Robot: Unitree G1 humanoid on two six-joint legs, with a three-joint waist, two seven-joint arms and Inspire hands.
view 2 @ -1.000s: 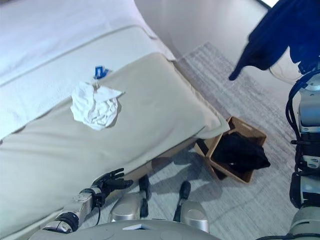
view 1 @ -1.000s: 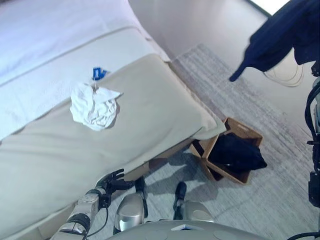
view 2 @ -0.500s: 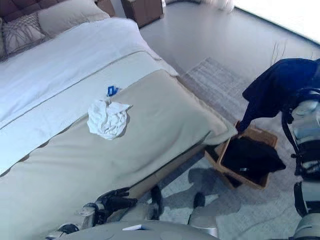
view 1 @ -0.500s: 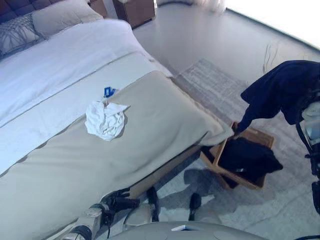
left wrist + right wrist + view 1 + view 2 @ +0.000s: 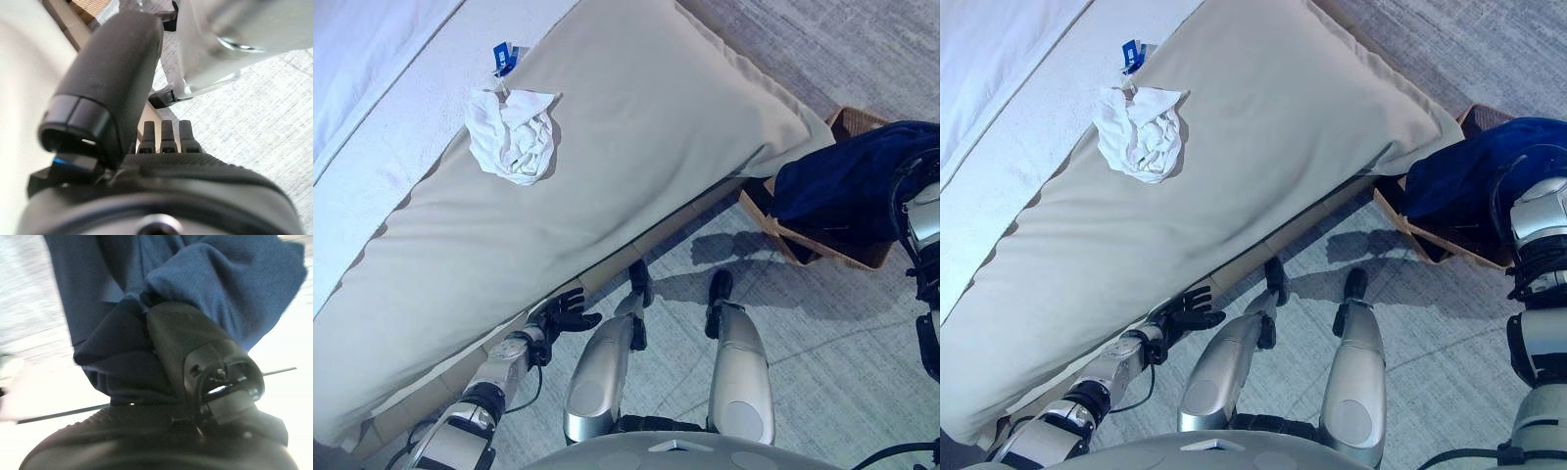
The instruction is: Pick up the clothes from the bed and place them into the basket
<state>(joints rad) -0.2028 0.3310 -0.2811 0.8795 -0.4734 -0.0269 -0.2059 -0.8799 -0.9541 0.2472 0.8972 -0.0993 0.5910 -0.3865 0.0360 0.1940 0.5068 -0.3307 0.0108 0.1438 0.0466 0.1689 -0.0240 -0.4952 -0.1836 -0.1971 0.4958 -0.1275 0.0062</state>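
Note:
A crumpled white garment (image 5: pixel 512 134) lies on the beige bed cover (image 5: pixel 636 147). My right hand (image 5: pixel 195 350) is shut on a navy blue garment (image 5: pixel 847 186), with the thumb pressed into the cloth. The garment hangs low over the brown woven basket (image 5: pixel 847 259) on the floor by the bed's corner and covers most of it. My left hand (image 5: pixel 563 315) is open and empty, low beside the bed's edge, with its fingers (image 5: pixel 168 134) straight.
A small blue item (image 5: pixel 504 56) lies just beyond the white garment. White sheets (image 5: pixel 372 88) cover the far side of the bed. A grey rug (image 5: pixel 842 352) lies under the basket and around it.
The camera has tilted down. My right hand has lowered the navy garment from high in the air down onto the basket. The left hand stays by the bed's edge.

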